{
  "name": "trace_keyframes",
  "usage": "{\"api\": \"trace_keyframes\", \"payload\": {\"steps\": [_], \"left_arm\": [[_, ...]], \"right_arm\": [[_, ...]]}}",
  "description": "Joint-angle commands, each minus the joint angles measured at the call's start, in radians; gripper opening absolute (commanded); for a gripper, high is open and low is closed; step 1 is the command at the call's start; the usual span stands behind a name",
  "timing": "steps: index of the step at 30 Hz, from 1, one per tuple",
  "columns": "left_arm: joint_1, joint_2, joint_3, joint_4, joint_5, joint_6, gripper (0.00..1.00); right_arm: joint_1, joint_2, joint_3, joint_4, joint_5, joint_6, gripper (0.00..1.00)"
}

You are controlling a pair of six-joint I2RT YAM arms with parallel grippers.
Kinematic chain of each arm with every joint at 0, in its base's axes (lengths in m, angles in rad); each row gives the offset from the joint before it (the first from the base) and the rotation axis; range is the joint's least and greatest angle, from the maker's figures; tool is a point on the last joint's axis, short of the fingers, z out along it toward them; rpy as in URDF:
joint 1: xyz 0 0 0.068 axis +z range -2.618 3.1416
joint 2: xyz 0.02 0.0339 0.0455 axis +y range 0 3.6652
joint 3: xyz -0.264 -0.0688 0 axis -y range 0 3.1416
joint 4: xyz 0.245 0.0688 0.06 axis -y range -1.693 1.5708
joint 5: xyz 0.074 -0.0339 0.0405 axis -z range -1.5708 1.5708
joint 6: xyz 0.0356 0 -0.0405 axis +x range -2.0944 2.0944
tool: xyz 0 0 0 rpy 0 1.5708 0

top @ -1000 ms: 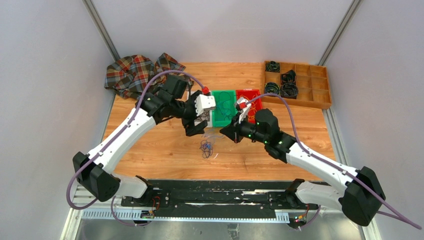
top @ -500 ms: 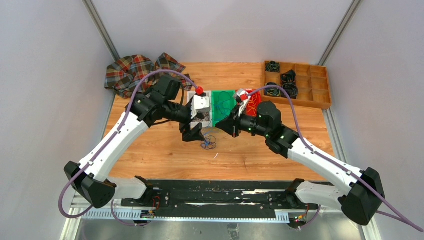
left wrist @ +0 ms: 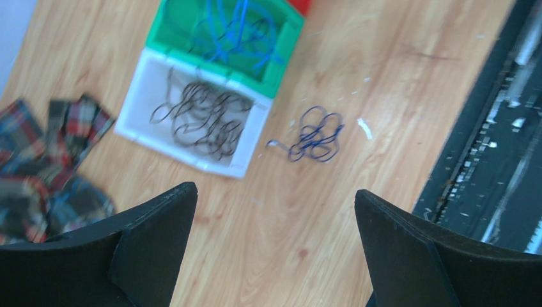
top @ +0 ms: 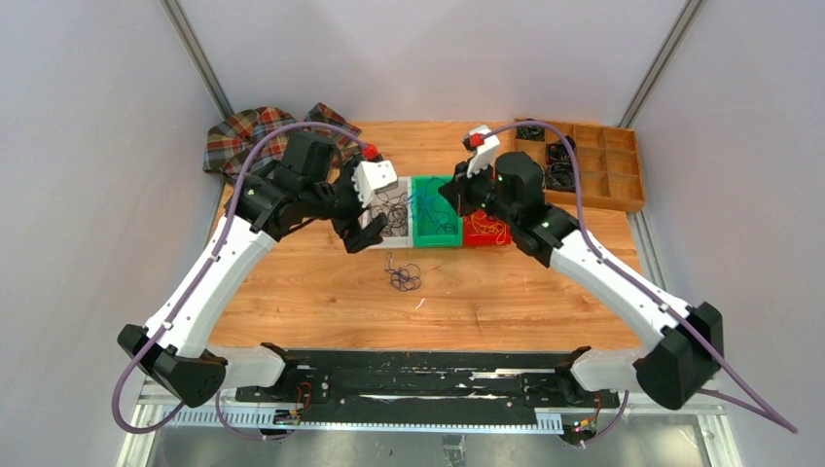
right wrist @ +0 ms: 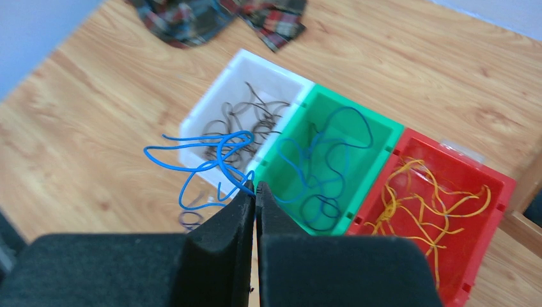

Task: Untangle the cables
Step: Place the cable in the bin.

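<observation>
A small tangle of dark blue and black wires (top: 402, 280) lies on the wooden table in front of three bins; it also shows in the left wrist view (left wrist: 314, 134). My right gripper (right wrist: 255, 188) is shut on a blue wire (right wrist: 204, 153), which hangs in loose loops above the white bin (right wrist: 268, 67) and green bin (right wrist: 358, 109). In the top view the right gripper (top: 449, 195) is over the green bin (top: 435, 241). My left gripper (left wrist: 273, 192) is open and empty, above bare table beside the white bin (left wrist: 185, 157); in the top view it (top: 360, 232) sits at that bin's left.
The white bin holds black wires, the green bin blue wires, the red bin (right wrist: 460, 160) yellow-orange wires. A wooden compartment tray (top: 603, 165) with thick black coiled cords stands at the back right. A plaid cloth (top: 258, 136) lies at the back left.
My right gripper has risen and moved back over the green bin with a blue wire. My left gripper has drawn back left, away from the tangle, which stays on the table.
</observation>
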Motion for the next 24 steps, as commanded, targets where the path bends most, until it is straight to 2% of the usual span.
{"api": "trace_keyframes", "payload": {"steps": [1, 9, 15, 17, 19, 24], "left_arm": [[0.056, -0.014, 0.067, -0.01, -0.198, -0.05, 0.98], [0.121, -0.02, 0.054, -0.008, -0.306, -0.049, 0.98], [0.136, -0.024, 0.036, -0.008, -0.299, -0.052, 0.98], [0.137, -0.027, 0.033, -0.008, -0.322, -0.05, 0.98], [0.136, -0.025, 0.032, -0.008, -0.364, -0.046, 0.98], [0.137, -0.022, 0.031, -0.007, -0.409, -0.031, 0.98]], "right_arm": [[-0.036, 0.109, 0.064, -0.056, 0.153, -0.099, 0.01], [-0.06, 0.332, 0.18, -0.051, 0.281, -0.147, 0.01], [-0.058, 0.488, 0.263, -0.086, 0.271, -0.173, 0.01], [-0.055, 0.511, 0.271, -0.1, 0.263, -0.179, 0.08], [-0.053, 0.521, 0.275, -0.114, 0.266, -0.179, 0.22], [-0.044, 0.495, 0.27, -0.119, 0.287, -0.19, 0.4]]}}
